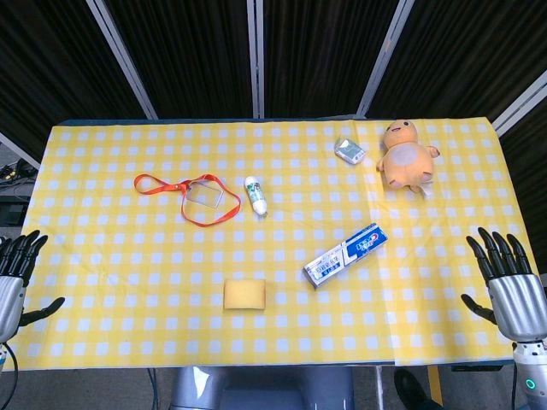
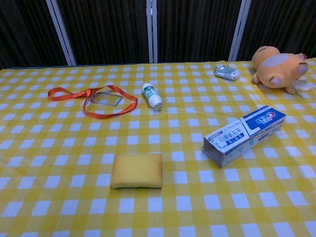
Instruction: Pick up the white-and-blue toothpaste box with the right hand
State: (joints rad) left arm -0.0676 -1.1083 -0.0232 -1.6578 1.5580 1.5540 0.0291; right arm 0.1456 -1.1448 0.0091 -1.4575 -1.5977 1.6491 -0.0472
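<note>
The white-and-blue toothpaste box (image 1: 345,254) lies flat and slanted on the yellow checked tablecloth, right of centre; the chest view shows the toothpaste box (image 2: 245,134) with its near end toward me. My right hand (image 1: 508,280) hovers at the table's right front edge, fingers spread and holding nothing, well to the right of the box. At the left front edge my left hand (image 1: 17,273) is likewise spread and holds nothing. Neither hand appears in the chest view.
A yellow sponge (image 1: 244,294) sits near the front centre. Further back are a small white bottle (image 1: 255,195), an orange lanyard with a clear badge (image 1: 203,197), a small grey packet (image 1: 349,151) and an orange plush toy (image 1: 405,155).
</note>
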